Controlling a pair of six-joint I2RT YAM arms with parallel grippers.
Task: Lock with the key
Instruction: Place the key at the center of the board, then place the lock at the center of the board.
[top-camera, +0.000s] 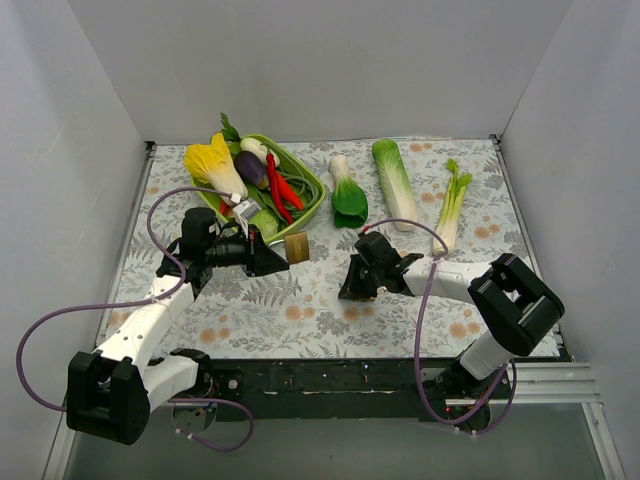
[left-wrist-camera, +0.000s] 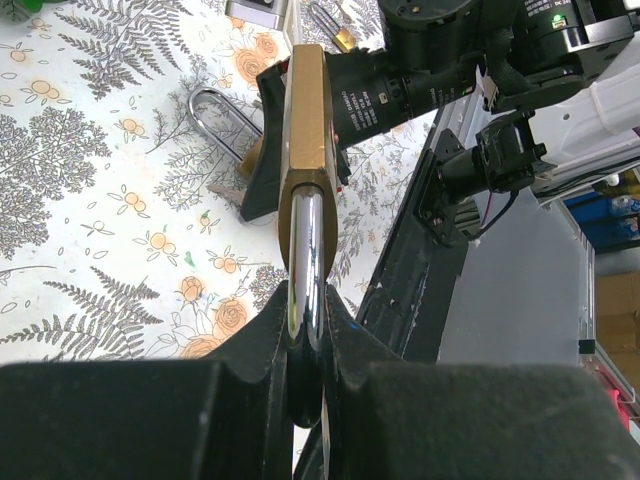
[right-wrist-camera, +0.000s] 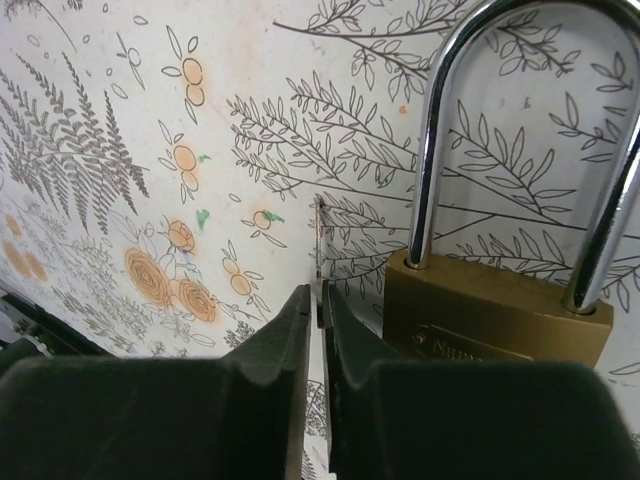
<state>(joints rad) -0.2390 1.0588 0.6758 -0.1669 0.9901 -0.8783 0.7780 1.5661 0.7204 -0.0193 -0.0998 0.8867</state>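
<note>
Left wrist view only: left gripper clamped shut on the chrome shackle of a brass padlock, with the lock body edge-on and pointing away from the fingers.
Right wrist view only: right gripper pinched shut on a thin metal key, seen edge-on, with the blade projecting past the fingertips toward the floral tablecloth.
Second lock: another brass padlock with a chrome shackle, flat on the cloth just beside the right fingers; contact cannot be told.
Overhead view: held padlock between the two grippers, nearer the left; key too small to make out there.
Key to held lock: near, apart.
Edges: green plastic basket of toy vegetables just behind the left gripper; long green toy lettuce behind the right.
Room: bare cloth toward the near edge; white walls on three sides.
</note>
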